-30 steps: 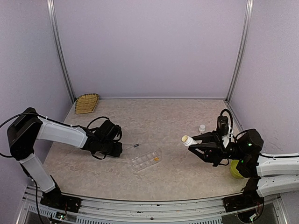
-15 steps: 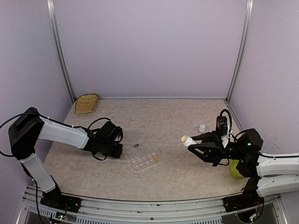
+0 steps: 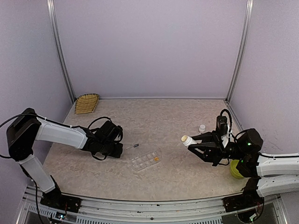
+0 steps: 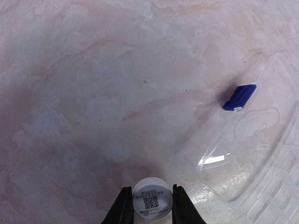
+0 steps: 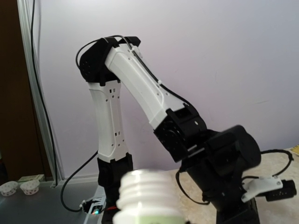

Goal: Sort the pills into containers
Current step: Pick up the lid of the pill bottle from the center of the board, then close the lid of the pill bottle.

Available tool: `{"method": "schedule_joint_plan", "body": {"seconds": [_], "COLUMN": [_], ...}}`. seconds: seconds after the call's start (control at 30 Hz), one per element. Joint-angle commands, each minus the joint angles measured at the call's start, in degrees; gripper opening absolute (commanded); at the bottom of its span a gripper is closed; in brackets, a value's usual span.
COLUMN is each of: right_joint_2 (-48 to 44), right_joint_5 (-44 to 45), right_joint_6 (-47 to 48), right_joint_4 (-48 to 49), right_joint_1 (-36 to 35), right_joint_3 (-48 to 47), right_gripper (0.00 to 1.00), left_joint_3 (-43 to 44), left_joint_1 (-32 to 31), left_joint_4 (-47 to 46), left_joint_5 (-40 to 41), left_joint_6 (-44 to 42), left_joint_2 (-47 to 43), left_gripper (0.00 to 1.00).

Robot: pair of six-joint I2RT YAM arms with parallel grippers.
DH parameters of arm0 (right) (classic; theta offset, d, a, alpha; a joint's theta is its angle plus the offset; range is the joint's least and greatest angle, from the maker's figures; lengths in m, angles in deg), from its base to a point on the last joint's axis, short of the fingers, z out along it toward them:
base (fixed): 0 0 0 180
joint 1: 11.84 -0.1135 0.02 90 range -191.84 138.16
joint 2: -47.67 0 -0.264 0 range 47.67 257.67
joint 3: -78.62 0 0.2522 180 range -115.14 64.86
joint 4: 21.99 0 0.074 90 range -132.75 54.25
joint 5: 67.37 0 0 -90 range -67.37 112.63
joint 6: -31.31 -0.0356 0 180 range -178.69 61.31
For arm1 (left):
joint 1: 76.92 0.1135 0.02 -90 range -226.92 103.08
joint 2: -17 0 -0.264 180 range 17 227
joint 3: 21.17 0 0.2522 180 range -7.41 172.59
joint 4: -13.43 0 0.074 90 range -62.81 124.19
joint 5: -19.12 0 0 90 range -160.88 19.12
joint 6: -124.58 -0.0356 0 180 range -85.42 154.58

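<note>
The clear organizer box (image 3: 145, 161) lies flat mid-table with orange-yellow pills (image 3: 156, 159) in one end cell. Its clear lid (image 4: 254, 158) is open, with a blue latch (image 4: 239, 96) at its edge. My left gripper (image 3: 117, 148) sits low just left of the box. In the left wrist view it (image 4: 152, 207) is shut on a small white round piece with a QR label (image 4: 152, 203); I cannot tell whether that is a cap or a bottle end. My right gripper (image 3: 195, 143) holds an uncapped white bottle (image 3: 187, 139) above the table, right of the box. The bottle's threaded neck (image 5: 149, 193) shows at the bottom of the right wrist view and hides the fingers.
A small white round bottle or cap (image 3: 202, 127) stands at the back right. A yellow-green bowl (image 3: 235, 170) sits partly hidden under the right arm. A woven basket (image 3: 87, 103) lies in the far left corner. Walls and metal posts close in the table.
</note>
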Motion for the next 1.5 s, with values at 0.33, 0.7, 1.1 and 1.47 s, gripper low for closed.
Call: {"method": "schedule_joint_plan", "body": {"seconds": [0.33, 0.7, 1.1, 1.47], "right_joint_2": [3.2, 11.5, 14.4, 13.6], "right_joint_5": [-4.1, -5.9, -0.7, 1.3], "right_joint_6": [-1.3, -4.5, -0.5, 0.0], "right_joint_4": [3.5, 8.5, 5.6, 4.7], "right_joint_1": [0.6, -1.1, -3.7, -3.7], "right_joint_3": [-1.7, -5.0, -6.9, -6.5], "right_gripper": [0.01, 0.02, 0.02, 0.02], "left_joint_3": [0.3, 5.3, 6.1, 9.6], "left_joint_1": [-3.9, -10.2, -15.0, -17.9], "left_joint_4": [-7.6, -17.2, -29.3, -30.4], "left_joint_5": [-21.3, -32.5, -34.6, -37.0], "left_joint_6": [-4.8, -3.2, 2.7, 2.8], "left_joint_2": [-23.7, -21.8, -19.7, -16.6], "left_gripper": [0.16, 0.17, 0.18, 0.19]}}
